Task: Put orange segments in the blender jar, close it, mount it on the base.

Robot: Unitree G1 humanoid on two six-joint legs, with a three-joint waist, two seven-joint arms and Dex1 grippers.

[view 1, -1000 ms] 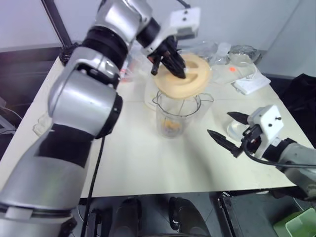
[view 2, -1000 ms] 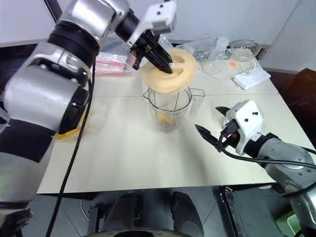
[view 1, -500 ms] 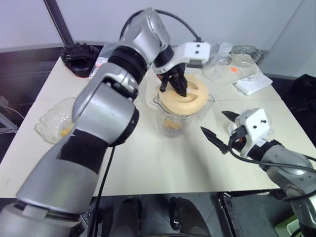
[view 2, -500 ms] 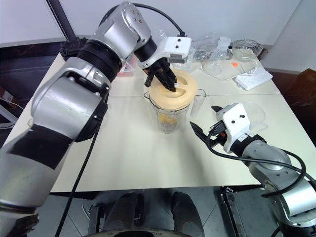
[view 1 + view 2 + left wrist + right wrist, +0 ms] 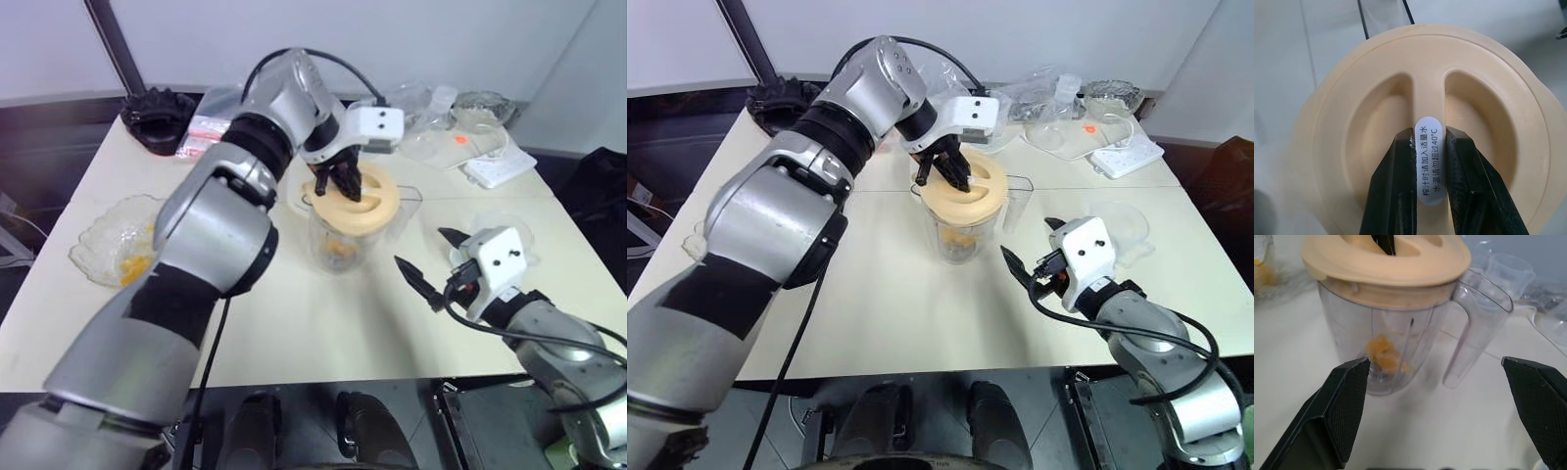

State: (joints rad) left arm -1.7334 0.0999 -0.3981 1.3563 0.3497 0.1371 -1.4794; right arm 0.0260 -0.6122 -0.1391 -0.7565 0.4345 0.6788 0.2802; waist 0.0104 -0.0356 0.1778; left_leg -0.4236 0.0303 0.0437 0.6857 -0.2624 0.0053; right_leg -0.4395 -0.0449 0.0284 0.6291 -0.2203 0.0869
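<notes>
Blender jar (image 5: pixel 1396 338) stands mid-tabletop, a bit toward the far edge, orange segments (image 5: pixel 1383 355) heaped at its bottom. Pale-orange lid (image 5: pixel 1420 122) sits on the jar mouth, looks slightly tilted, likely not fully seated. Step in hand: closing. Do it well by keeping the lid level, centred on the rim, pressing straight down; brace the jar if it slides. Left gripper (image 5: pixel 1427 166) is clamped tight on the lid's centre ridge, label between its fingers. Right gripper (image 5: pixel 1449 406) is spread wide, empty, aimed at the jar from the near-right side, not touching. Base not made out.
</notes>
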